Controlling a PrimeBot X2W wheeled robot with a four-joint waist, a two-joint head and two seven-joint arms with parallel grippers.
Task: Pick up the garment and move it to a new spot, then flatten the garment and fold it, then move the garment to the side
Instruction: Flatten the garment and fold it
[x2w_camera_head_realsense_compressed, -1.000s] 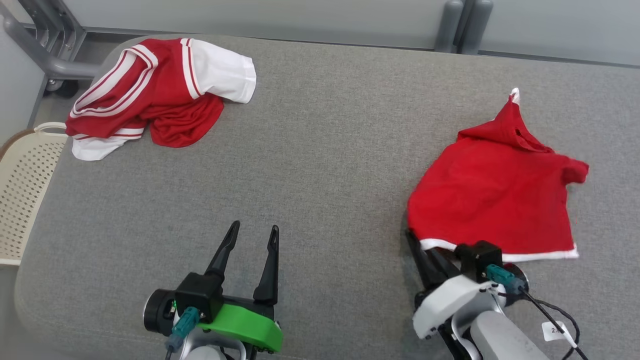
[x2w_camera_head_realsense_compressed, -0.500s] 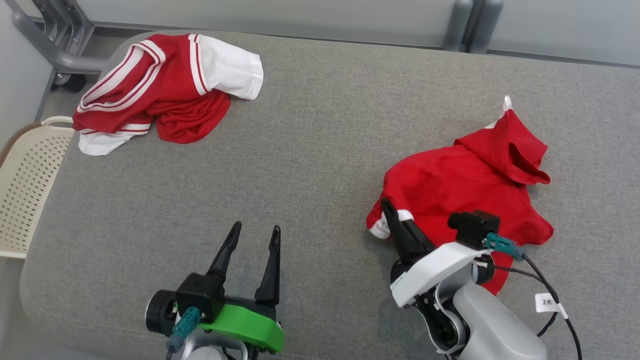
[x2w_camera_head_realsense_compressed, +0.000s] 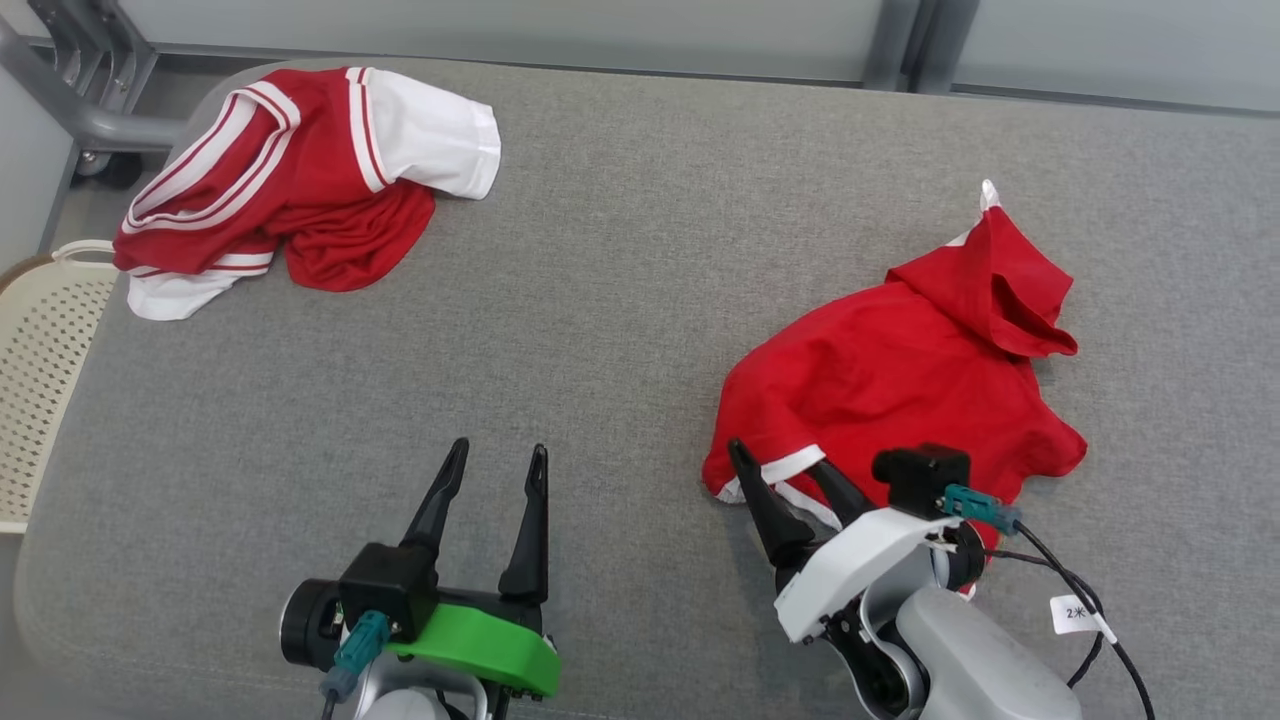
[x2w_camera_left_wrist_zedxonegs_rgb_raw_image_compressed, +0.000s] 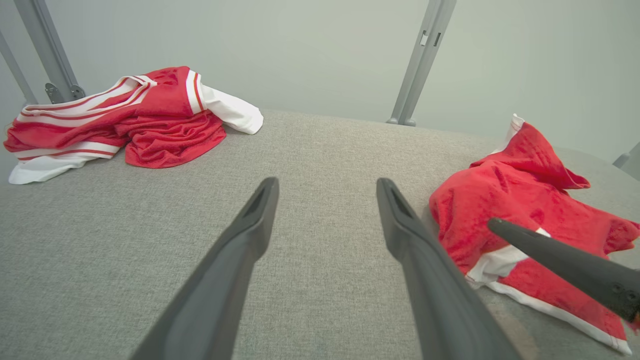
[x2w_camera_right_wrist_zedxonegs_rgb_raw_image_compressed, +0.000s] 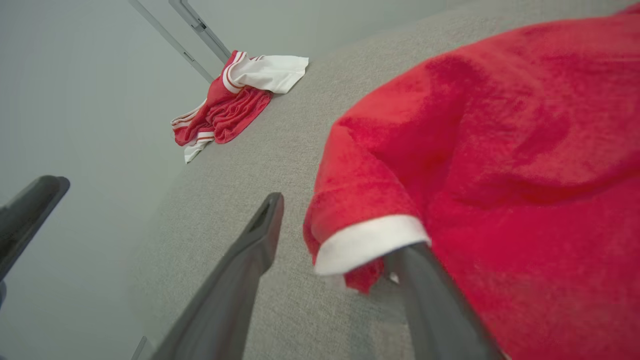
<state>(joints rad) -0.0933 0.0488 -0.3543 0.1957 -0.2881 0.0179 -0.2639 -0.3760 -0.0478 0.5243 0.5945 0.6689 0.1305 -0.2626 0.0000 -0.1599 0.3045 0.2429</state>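
At the near hem of the shirt (x2w_camera_head_realsense_compressed: 900, 370), the right gripper (x2w_camera_head_realsense_compressed: 787, 476) stands spread, likely to leave the fold lying; the left gripper (x2w_camera_head_realsense_compressed: 497, 452) gapes idle.

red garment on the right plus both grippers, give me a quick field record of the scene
surface: grey padded table
red garment: crumpled, on the robot's right side of the table
right gripper: open, the garment's white-trimmed edge between its parted fingers
left gripper: open, over bare table, touching nothing
striped garment: red and white, bunched at the far left corner
basket: cream, perforated, beside the table's left edge
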